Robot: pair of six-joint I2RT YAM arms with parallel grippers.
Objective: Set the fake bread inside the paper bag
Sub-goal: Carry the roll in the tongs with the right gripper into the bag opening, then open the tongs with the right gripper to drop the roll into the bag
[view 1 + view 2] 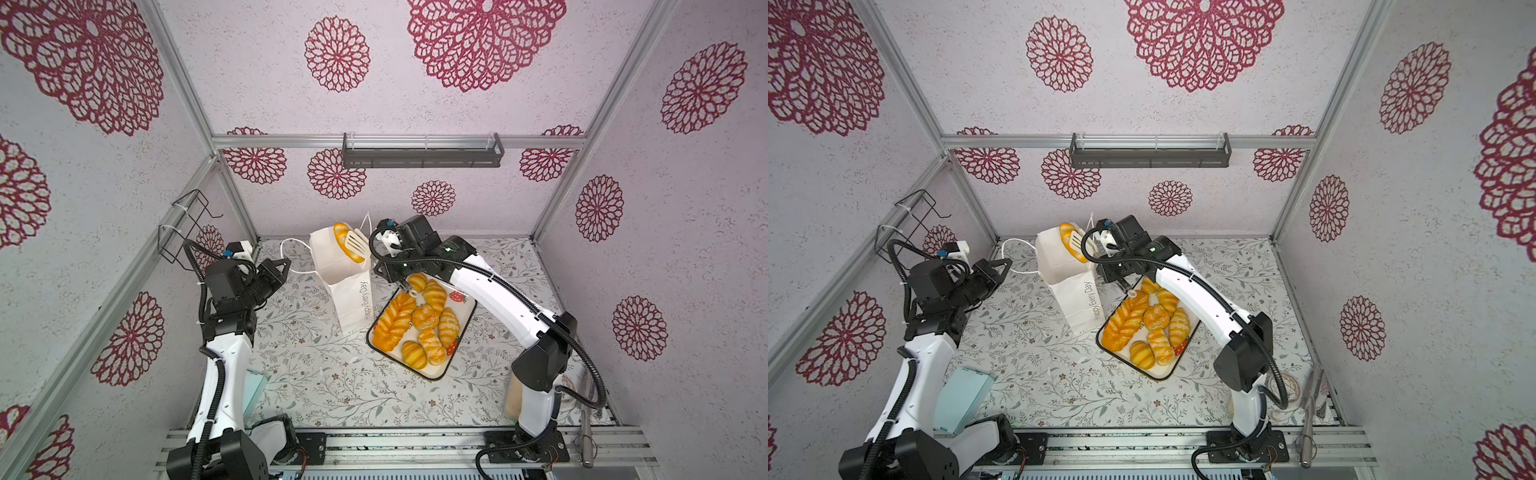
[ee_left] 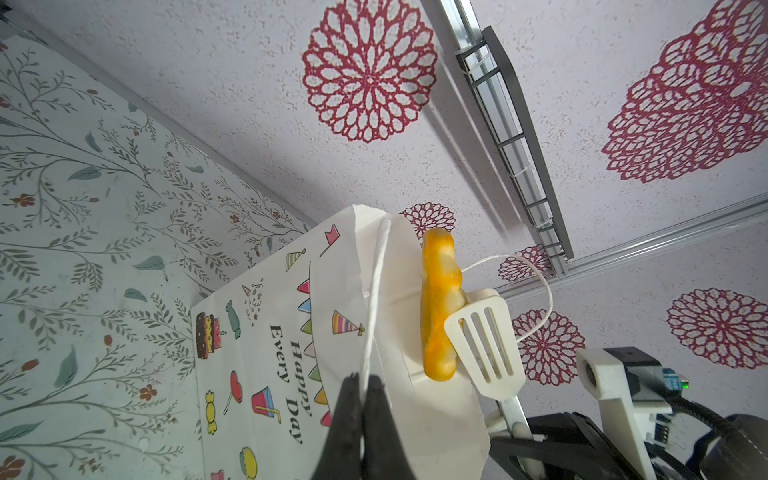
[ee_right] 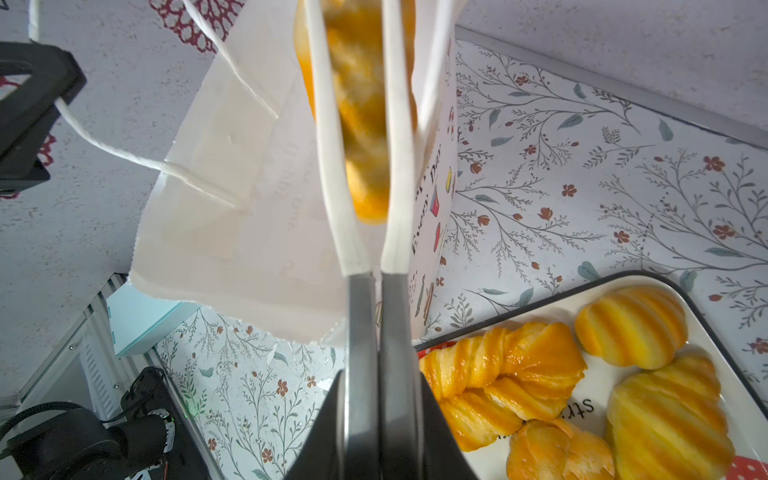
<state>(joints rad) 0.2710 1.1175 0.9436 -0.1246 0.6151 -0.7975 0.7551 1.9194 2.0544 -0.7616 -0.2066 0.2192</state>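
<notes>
The white paper bag (image 1: 353, 299) (image 1: 1084, 303) stands upright with its mouth open, left of the tray. My left gripper (image 1: 286, 264) (image 2: 361, 380) is shut on the bag's white cord handle (image 2: 376, 291) and holds it out to the left. My right gripper (image 1: 386, 270) (image 3: 380, 374) is shut on the metal handles of white slotted tongs (image 2: 484, 340) (image 3: 332, 166). The tongs clamp one piece of fake bread (image 1: 347, 243) (image 2: 438, 311) (image 3: 361, 124) right over the bag's mouth. Several more golden pastries (image 1: 424, 318) (image 3: 631, 328) lie on the strawberry-print tray (image 1: 432, 376) (image 3: 706, 307).
A black wire rack (image 1: 183, 224) hangs on the left wall and a dark shelf (image 1: 422, 156) on the back wall. A teal box (image 1: 963, 399) lies by the left arm's base. A beige block (image 1: 513, 399) and a metal tool (image 1: 586, 415) sit near the right arm's base.
</notes>
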